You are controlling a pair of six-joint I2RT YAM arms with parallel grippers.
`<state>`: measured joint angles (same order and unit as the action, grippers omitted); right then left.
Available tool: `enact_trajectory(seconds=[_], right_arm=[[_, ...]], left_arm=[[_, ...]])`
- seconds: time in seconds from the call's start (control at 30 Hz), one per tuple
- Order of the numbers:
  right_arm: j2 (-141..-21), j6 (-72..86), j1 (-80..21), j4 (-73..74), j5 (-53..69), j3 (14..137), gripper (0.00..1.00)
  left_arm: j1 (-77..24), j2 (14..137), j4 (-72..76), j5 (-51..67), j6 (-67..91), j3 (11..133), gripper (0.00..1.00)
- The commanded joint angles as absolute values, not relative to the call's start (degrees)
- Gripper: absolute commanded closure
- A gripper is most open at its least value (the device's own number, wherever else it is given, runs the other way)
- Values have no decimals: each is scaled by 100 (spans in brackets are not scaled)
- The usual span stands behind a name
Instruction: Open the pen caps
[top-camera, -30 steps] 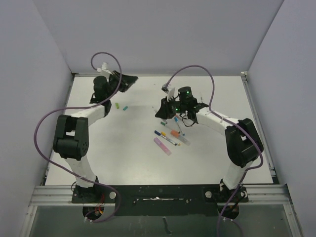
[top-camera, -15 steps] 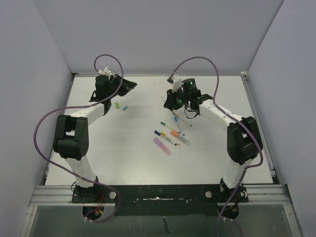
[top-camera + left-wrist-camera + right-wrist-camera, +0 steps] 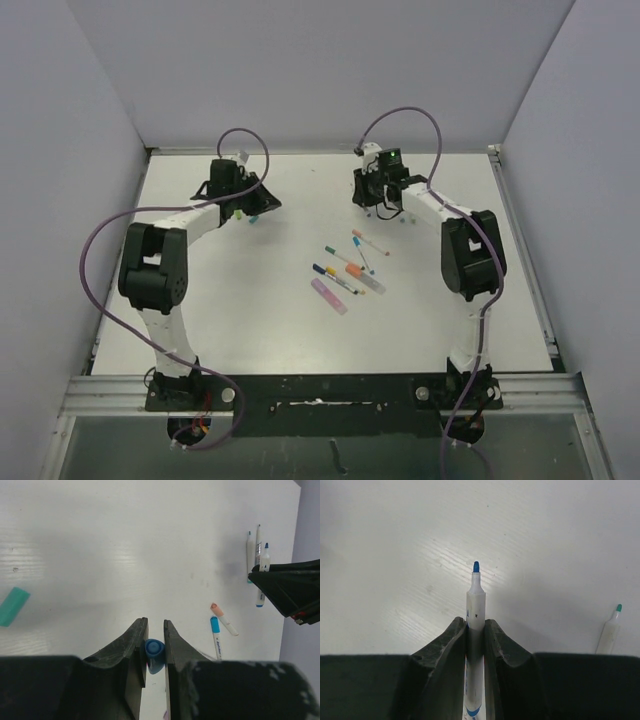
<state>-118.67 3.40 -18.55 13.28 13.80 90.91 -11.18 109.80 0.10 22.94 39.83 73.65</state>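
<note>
My left gripper (image 3: 154, 622) is shut on a small blue pen cap (image 3: 155, 649), which sits crosswise between the jaws above the table. A teal cap (image 3: 12, 606) lies on the table off to its left. My right gripper (image 3: 475, 622) is shut on a white pen body (image 3: 475, 605) whose bare blue tip points away from the camera. In the top view the left gripper (image 3: 262, 200) hangs over the back left of the table and the right gripper (image 3: 369, 189) over the back middle. They are well apart.
Several pens (image 3: 350, 268) lie in a loose cluster at the table's middle, with a pink marker (image 3: 328, 296) nearest the front. A pen with a teal tip (image 3: 610, 627) lies to the right of the held pen. Grey walls enclose the table.
The right gripper has carried the pen body away from the pen cluster toward the back. The left gripper has come down, over the loose caps. Both stayed shut.
</note>
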Motion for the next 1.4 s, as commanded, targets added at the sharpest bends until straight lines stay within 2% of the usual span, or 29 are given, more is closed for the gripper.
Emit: enact_trajectory(seconds=[0.0, 0.97, 1.23, 1.37], right_arm=[[-11836, 223, -1668, 1279, 1212, 9445, 100], [-12545, -184, -1471, 1564, 510, 9687, 100], [-12603, -233, -1485, 1586, 285, 9659, 89], [-12653, -241, -1490, 1622, 206, 9685, 87]], left_arm=[[-1141, 11310, -125, 2268, 3753, 7704, 97], [-1084, 11897, -263, 1972, 3779, 7800, 75], [-1009, 11520, -84, 1891, 3881, 7558, 73], [-986, 10894, 585, 1976, 4048, 7068, 64]])
